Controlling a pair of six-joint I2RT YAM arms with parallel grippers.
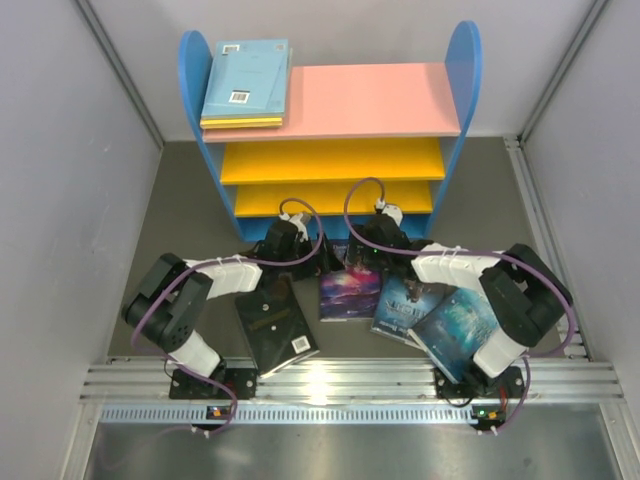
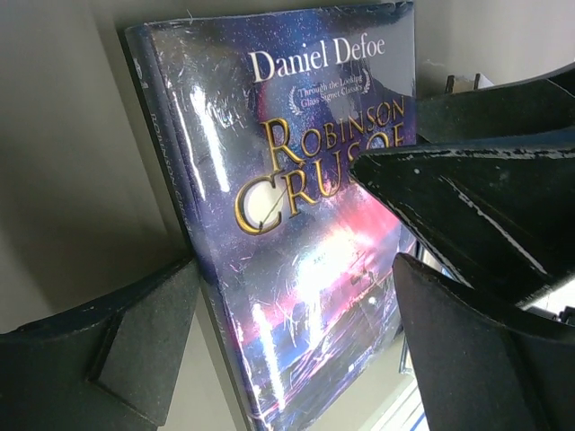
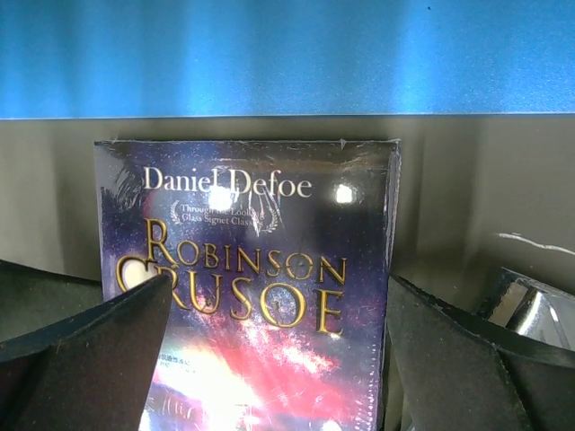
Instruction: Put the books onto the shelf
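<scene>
Wide open on both left gripper (image 2: 296, 301) and right gripper (image 3: 274, 337), with Robinson Crusoe paperback (image 3: 247, 242) between the fingers, blue shelf base (image 3: 287, 54) ahead.

— What can you read from there?
— On my wrist feeds, the dark purple-blue book (image 3: 252, 233) says "Daniel Defoe", then "ROBINSON CRUSOE" in gold. The small laurel line looks like "Through the Looking Glass Signet Classics".
— Anything else?
— Two barcode labels (image 1: 240, 97) on the light blue book (image 1: 250, 72); I can't read their digits.
</scene>
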